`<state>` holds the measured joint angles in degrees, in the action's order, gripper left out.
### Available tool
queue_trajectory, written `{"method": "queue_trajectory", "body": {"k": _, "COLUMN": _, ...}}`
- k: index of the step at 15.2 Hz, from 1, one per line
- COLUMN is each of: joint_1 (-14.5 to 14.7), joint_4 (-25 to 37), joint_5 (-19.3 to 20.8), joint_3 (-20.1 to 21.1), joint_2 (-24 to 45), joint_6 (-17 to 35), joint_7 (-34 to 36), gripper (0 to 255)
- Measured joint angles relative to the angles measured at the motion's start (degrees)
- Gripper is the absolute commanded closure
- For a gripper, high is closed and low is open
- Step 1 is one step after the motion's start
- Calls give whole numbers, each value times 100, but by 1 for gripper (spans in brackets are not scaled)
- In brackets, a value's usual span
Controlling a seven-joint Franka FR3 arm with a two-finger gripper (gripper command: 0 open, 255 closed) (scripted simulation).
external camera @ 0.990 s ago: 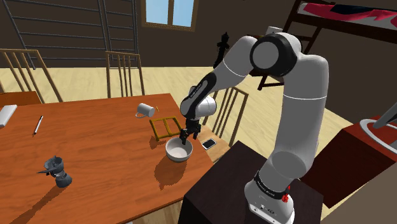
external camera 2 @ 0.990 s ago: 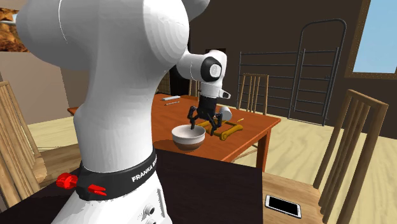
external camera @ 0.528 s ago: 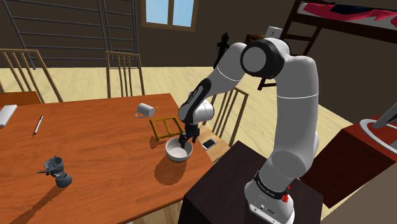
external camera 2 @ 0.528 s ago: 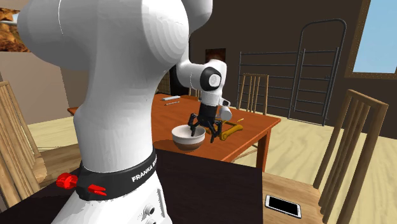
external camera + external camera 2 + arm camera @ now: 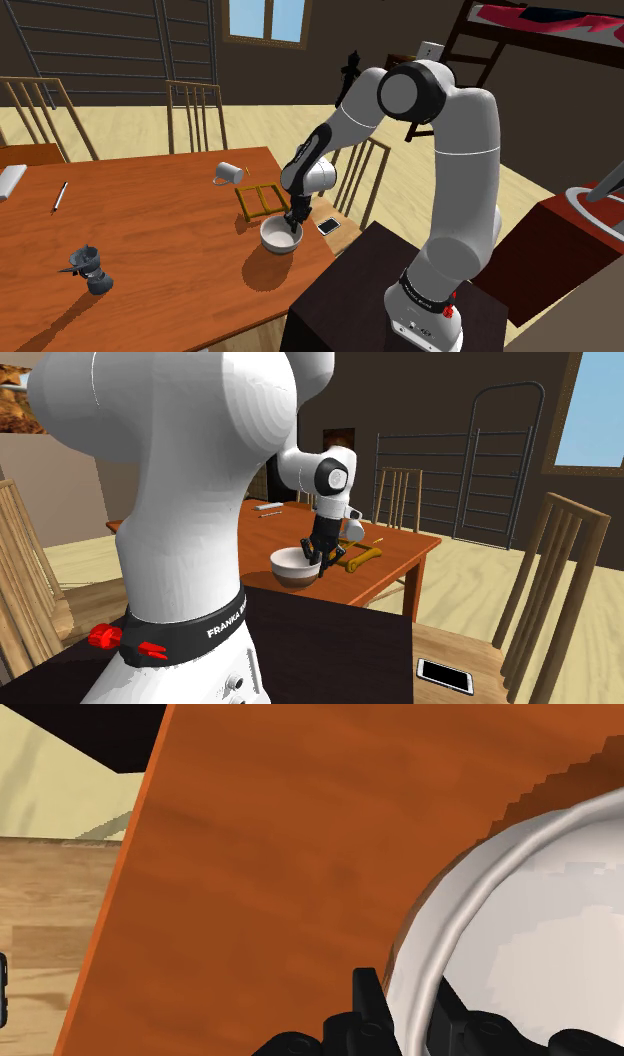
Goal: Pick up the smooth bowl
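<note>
**A:** What has changed at the gripper point(image 5: 405, 1000) in the last half second?

**B:** It has closed. A moment ago the two black fingers point(image 5: 366, 994) stood wide apart, straddling the edge of the bowl point(image 5: 540, 924). Now they are drawn together with that edge pinched between them. One finger is on the outside wall and the other is inside the hollow.

**A:** So it has hold of it?

**B:** I judge so. The wrist view shows the white lip running straight through the narrow gap, and the second exterior view shows the gripper point(image 5: 318, 557) much slimmer than before. The arm's height looks the same as half a second ago, so only the fingers moved.

**A:** And the bowl itself?

**B:** It is directly under the gripper point(image 5: 292, 226) and spreads out to the side of the inner finger. The bowl point(image 5: 280, 238) sits flat on the table point(image 5: 150, 240) near the edge, and it hasn't shifted. Nothing is lifted yet, so the grasp looks done and the raise remains.

**A:** Any worry?

**B:** The pinch is on one side of a smooth lip, so the bowl may tip or slip when it is raised.

**A:** What is further out?

**B:** A yellow frame point(image 5: 259, 199) lies just beyond the bowl. Past that, a mug point(image 5: 229, 172) lies on its side, well apart from the gripper.
</note>
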<state>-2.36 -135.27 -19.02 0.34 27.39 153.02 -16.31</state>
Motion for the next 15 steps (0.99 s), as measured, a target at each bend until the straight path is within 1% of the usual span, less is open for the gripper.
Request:
{"method": "queue_trajectory", "body": {"k": 3, "joint_1": 8, "joint_4": -21, "joint_5": 8, "joint_3": -7, "joint_2": -44, "joint_6": -23, "joint_7": 13, "gripper": 255}}
{"method": "queue_trajectory", "body": {"k": 15, "joint_1": 126, "joint_4": -208, "joint_5": 293, "joint_3": -187, "joint_2": -977, "joint_6": -755, "joint_7": 311, "gripper": 255}}
